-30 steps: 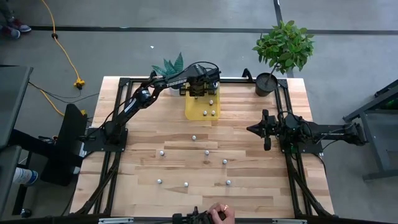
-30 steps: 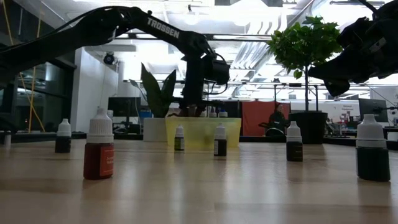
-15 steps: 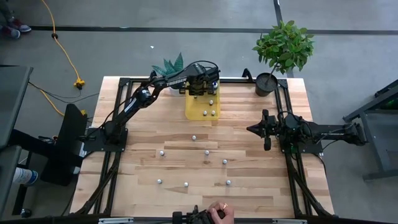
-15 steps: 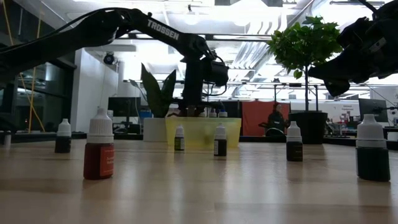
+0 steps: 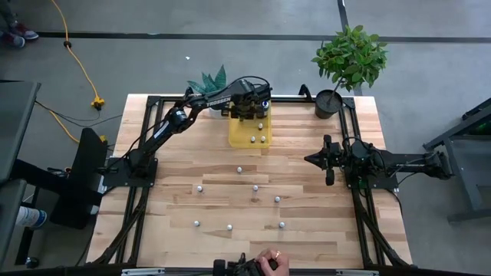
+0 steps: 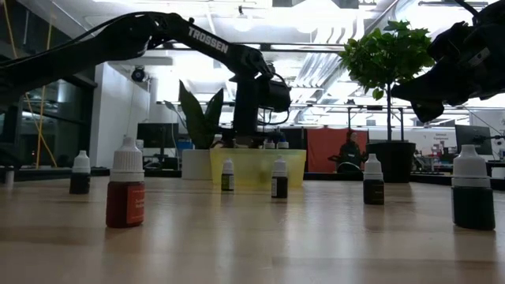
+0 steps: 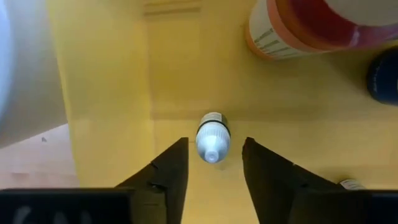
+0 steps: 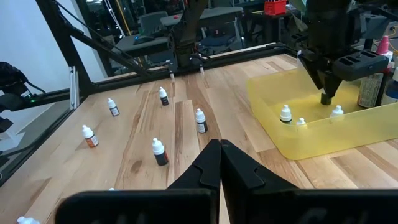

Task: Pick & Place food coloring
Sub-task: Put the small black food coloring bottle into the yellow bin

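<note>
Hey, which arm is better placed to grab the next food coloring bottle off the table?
Probably the left. The left gripper hangs open over a bottle already standing in the yellow tray, so it is free. The right gripper is shut, waiting at the table's right edge.

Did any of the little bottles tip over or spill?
No. The bottle under the left pincer stands upright in the yellow tray. The bottles on the table stand upright too, and no spill shows.
</note>
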Available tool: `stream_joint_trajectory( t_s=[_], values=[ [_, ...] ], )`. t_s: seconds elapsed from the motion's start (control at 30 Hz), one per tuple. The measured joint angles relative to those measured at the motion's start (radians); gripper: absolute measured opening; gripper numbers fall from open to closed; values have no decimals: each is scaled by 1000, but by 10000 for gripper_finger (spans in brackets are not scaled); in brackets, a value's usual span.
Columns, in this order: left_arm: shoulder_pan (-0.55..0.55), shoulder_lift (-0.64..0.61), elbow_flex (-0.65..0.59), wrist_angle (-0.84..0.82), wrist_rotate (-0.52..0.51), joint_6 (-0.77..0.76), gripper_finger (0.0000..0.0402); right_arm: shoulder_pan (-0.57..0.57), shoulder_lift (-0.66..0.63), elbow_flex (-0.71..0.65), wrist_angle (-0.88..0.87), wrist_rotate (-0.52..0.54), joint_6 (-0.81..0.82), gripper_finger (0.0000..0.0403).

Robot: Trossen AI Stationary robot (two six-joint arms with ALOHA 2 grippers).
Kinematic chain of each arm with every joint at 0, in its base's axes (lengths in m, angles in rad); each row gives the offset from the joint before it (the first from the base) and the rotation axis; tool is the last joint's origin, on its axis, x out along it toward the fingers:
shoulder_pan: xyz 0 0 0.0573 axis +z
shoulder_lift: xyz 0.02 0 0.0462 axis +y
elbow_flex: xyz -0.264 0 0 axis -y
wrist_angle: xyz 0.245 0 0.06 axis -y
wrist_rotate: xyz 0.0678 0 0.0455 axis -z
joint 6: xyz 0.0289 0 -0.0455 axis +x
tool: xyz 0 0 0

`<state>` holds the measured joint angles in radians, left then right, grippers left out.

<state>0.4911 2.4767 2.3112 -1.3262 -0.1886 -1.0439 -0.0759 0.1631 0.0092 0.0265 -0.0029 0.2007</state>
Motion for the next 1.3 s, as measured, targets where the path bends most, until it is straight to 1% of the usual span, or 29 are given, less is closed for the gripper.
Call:
stream_joint_trajectory(
  t_s=[0.13, 0.3, 0.67, 1.0, 1.3],
  values=[
    [0, 0, 0, 1, -3, 0, 168, 0, 0, 0, 0, 0, 0, 0],
    [0, -2, 33, 0, -12, 40, 181, 0, 0, 0, 0, 0, 0, 0],
    [0, -36, 45, 19, -16, 63, 182, 0, 0, 0, 0, 0, 0, 0],
    [-16, -96, 45, 15, -15, 161, 182, 0, 1, 0, 0, 0, 0, 0],
    [-36, -170, 45, 82, -15, 249, 182, 0, 0, 0, 0, 0, 0, 0]
  ],
)
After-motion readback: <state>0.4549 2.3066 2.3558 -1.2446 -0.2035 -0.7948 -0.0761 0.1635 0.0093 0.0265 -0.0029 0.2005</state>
